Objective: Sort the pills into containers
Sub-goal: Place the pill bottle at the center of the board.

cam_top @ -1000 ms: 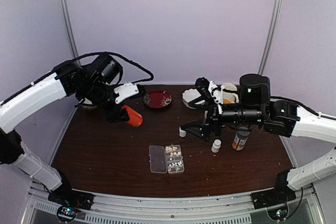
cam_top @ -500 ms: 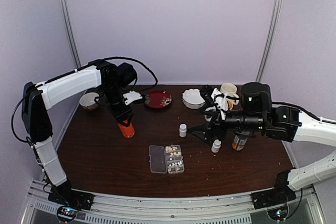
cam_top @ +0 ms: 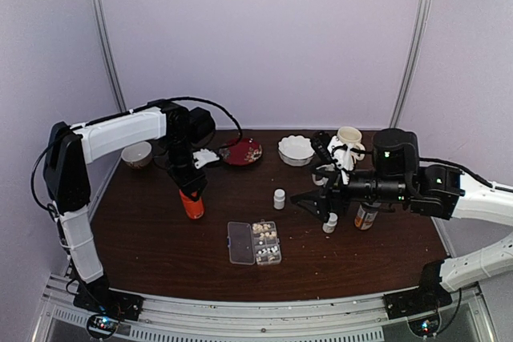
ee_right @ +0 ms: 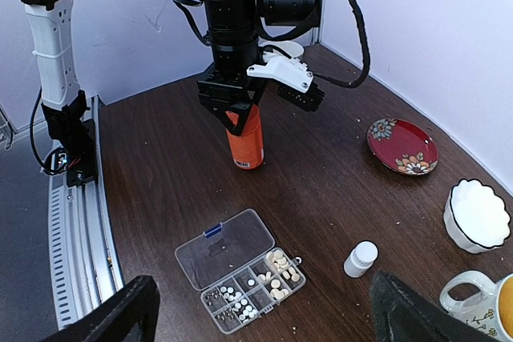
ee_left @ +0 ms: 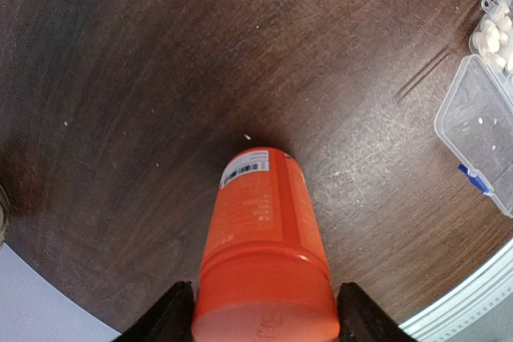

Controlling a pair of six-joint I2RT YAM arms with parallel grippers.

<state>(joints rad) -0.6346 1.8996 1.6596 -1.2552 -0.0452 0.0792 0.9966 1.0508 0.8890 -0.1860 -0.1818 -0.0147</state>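
The clear pill box (cam_top: 255, 243) lies near the table's front middle with its hinged lid (ee_right: 224, 250) folded open. Whitish pills (ee_right: 276, 266) fill several of its cells, the containers, and they also show in the left wrist view as pills (ee_left: 493, 34) at the right edge. My left gripper (cam_top: 188, 190) points straight down, opening around the cap of an orange bottle (ee_left: 264, 238) that stands upright on the wood, left of and behind the box. My right gripper (ee_right: 264, 318) hangs open and empty above the table, right of the box.
A small white bottle (cam_top: 279, 198) stands behind the box, another (cam_top: 330, 222) under my right arm beside an amber vial (cam_top: 367, 215). At the back are a red plate (cam_top: 241, 151), a white bowl (cam_top: 296, 150), a mug (cam_top: 349, 140) and a small bowl (cam_top: 137, 154).
My left arm swung inward and brought the tilted orange bottle down until it stands upright on the table. My right arm drifted slightly right.
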